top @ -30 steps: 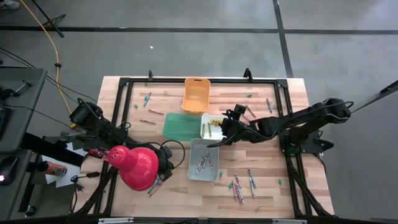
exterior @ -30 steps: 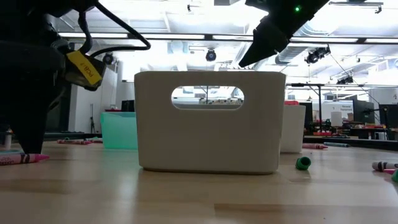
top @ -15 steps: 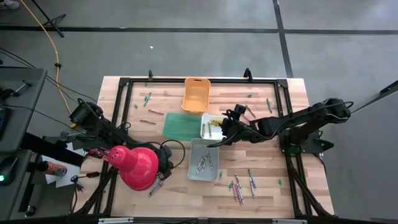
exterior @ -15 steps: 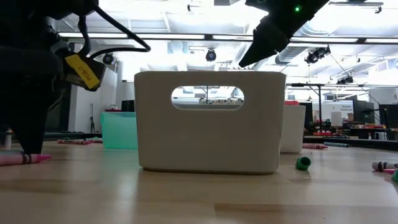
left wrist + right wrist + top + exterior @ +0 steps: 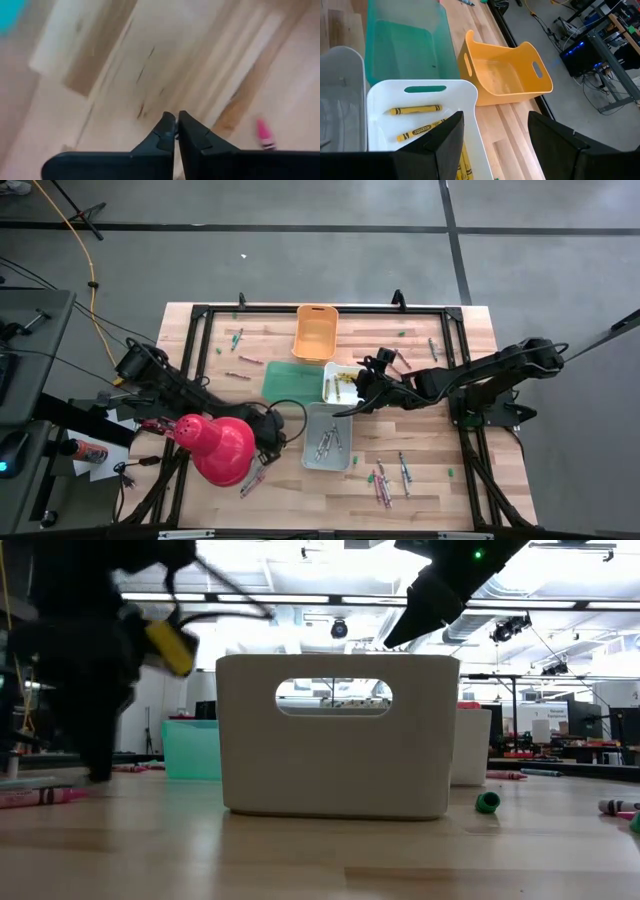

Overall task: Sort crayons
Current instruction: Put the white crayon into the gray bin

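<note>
Nearest in the low view, pink crayons [image 5: 35,796] lie flat on the table [image 5: 320,850] beside the left gripper [image 5: 176,131], whose fingers [image 5: 165,131] are pressed together with nothing visible between them; one pink crayon [image 5: 263,134] lies just off to its side. Judging by their look, the crayons are light, stiff wax sticks in paper wraps, round enough to roll and thin enough to snap, so a grip across the middle of the shaft seems safest.

Next comes the grey bin [image 5: 328,437] holding several crayons, with more scattered crayons [image 5: 385,478] on the bare wood beside it. Above the white bin [image 5: 415,107], which holds yellow crayons [image 5: 417,109], the right gripper [image 5: 495,135] hangs with its fingers partly open and empty. A green bin [image 5: 405,42] and an orange bin [image 5: 505,70] stand beyond, both apparently empty.

The table is pale planked wood in a black frame, smooth and level, so crayons may skid when nudged. Past it lies grey floor, cables, and a bright workshop; a red lamp shade hangs over the table's left part.
</note>
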Motion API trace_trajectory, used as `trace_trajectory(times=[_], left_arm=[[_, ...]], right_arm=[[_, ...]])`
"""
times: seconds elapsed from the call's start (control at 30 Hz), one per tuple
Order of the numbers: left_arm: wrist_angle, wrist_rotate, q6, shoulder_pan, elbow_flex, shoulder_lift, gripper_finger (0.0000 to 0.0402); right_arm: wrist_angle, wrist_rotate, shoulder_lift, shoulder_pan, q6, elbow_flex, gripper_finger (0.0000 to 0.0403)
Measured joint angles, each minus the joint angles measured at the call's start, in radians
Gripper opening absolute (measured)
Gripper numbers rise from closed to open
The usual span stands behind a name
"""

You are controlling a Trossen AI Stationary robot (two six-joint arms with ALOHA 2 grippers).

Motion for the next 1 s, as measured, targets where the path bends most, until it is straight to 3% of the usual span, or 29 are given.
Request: trace_trajectory(times=[0.57, 0.67, 0.8, 0.9, 1.0], left_arm=[[-0.107, -0.176, 0.301, 0.016, 0.202, -0.03, 0.0], [-0.113, -0.257, 0.347, -0.014, 0.223, -0.087, 0.0], [-0.091, -0.481, 0.426, -0.063, 0.227, -0.18, 0.0], [0.021, -0.642, 0.512, -0.085, 0.177, -0.245, 0.0], [0.287, -0.64, 0.669, -0.063, 0.066, -0.301, 0.0]], right_arm=[[-0.005, -0.006, 0.0, 0.0, 0.003, 0.0, 0.0215], [-0.005, -0.057, 0.0, 0.0, 0.004, 0.0, 0.0215], [-0.006, -0.073, 0.001, 0.0, -0.001, 0.0, 0.0215], [-0.004, -0.074, 0.001, 0.0, 0.0, 0.0, 0.0215], [0.001, -0.082, 0.001, 0.0, -0.001, 0.0, 0.0215]])
